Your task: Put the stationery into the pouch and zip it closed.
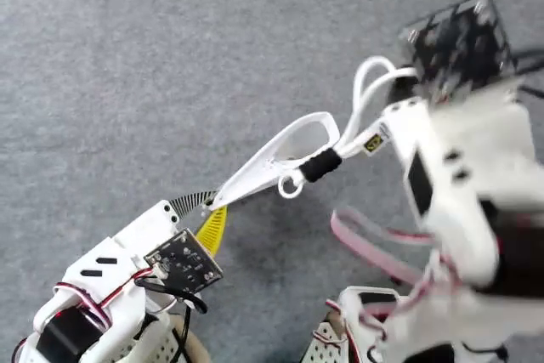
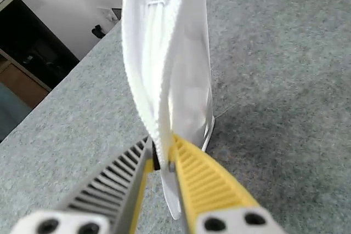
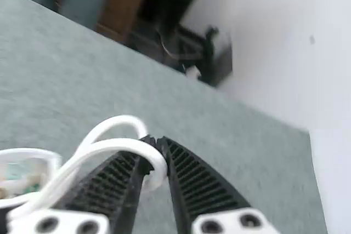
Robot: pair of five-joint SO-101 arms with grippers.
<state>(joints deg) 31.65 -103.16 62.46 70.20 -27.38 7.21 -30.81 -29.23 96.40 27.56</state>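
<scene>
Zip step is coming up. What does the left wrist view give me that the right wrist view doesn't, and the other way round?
Left wrist view adds: the left pincer shut on one end of the white pouch, with the two zip rows running away from it and parted, so the pouch is open.
Right wrist view adds: the right pincer shut on the white cord loop.
Common to both: the grey table cover and dark furniture against a pale wall beyond the table's edge.

Ref: pouch [image 1: 280, 152] | beyond pouch: bare table [image 1: 170, 57], open passage | pouch ends: left gripper [image 2: 160, 157] clamped on one, right gripper [image 3: 156, 145] clamped on cord [image 3: 104, 135] | near side: red and white cables [image 1: 374, 251] obstruct
</scene>
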